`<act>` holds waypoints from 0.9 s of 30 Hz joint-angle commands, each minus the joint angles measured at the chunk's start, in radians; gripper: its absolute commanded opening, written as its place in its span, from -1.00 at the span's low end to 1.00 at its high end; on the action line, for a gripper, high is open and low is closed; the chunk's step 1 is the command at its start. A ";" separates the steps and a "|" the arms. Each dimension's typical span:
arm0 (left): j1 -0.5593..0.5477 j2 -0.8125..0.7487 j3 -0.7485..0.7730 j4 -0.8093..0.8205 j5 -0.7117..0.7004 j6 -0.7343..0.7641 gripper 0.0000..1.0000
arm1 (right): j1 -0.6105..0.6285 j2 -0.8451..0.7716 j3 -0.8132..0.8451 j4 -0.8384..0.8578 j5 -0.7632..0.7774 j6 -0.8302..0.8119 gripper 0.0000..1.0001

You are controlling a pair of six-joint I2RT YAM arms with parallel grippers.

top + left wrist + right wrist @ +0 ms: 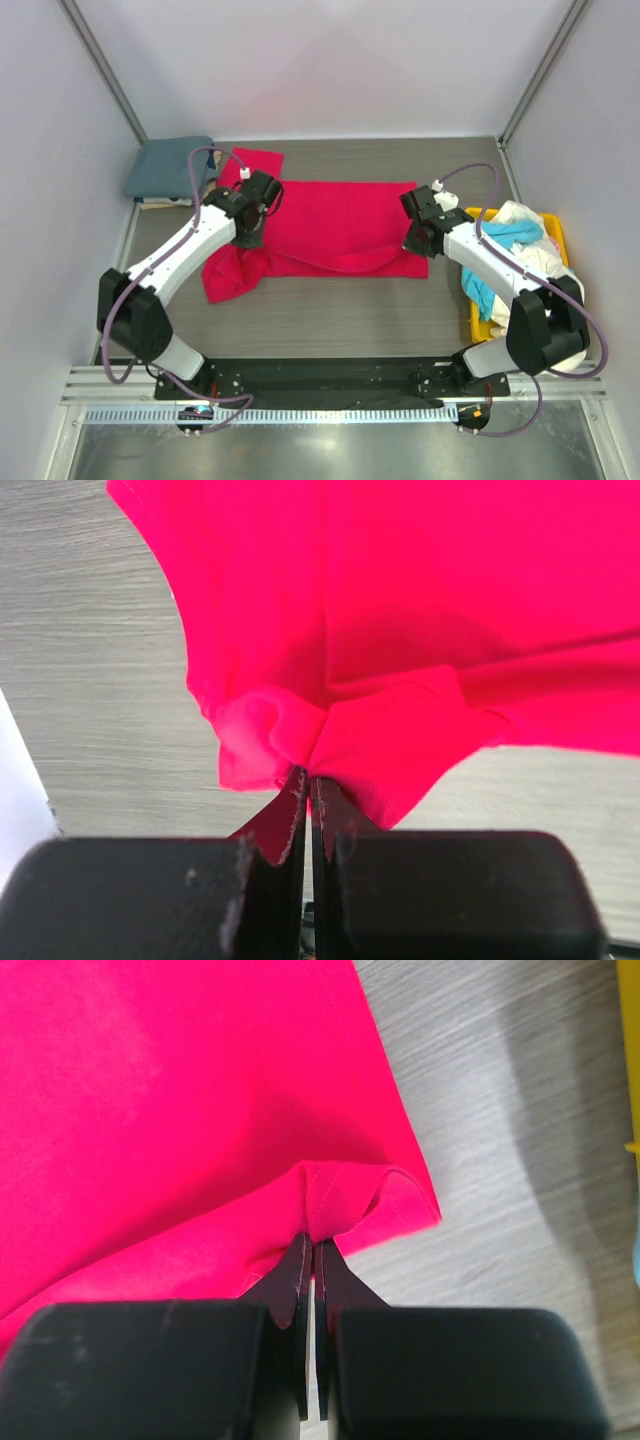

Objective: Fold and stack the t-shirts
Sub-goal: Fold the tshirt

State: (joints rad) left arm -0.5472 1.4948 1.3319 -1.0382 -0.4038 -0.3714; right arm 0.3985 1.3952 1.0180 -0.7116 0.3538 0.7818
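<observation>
A bright red-pink t-shirt (335, 225) lies spread across the middle of the table, its left sleeve end bunched. My left gripper (248, 236) is shut on the shirt's near left edge; in the left wrist view a pinched fold of red cloth (330, 745) rises from the closed jaws (308, 780). At the near right corner, the right gripper (415, 243) is also shut on the shirt, with the hem (350, 1195) puckered at its tips (312, 1245). A slate blue-grey t-shirt (170, 168) sits folded at the back left. Cyan and cream-white t-shirts (515, 235) lie heaped at the right.
A yellow plastic bin (556, 236) at the right edge holds the heaped shirts. Something tan (160, 203) shows under the blue-grey shirt. Grey walls and metal posts enclose the table on three sides. The arm bases sit on a black plate (330, 380) at the near edge.
</observation>
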 commanded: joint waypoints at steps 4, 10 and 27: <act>0.075 0.163 0.131 0.021 -0.026 0.130 -1.00 | -0.064 0.108 0.065 0.096 -0.053 -0.084 -0.98; 0.087 0.392 0.326 -0.040 -0.141 0.212 -1.00 | -0.118 0.232 0.120 0.121 -0.096 -0.110 -0.98; 0.193 0.471 0.550 -0.057 -0.135 0.065 0.47 | -0.237 0.363 0.312 0.109 -0.113 -0.170 0.78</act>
State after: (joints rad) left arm -0.3702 2.2158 1.9858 -1.1454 -0.6407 -0.1909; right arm 0.1886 1.8500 1.3293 -0.6018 0.2092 0.6285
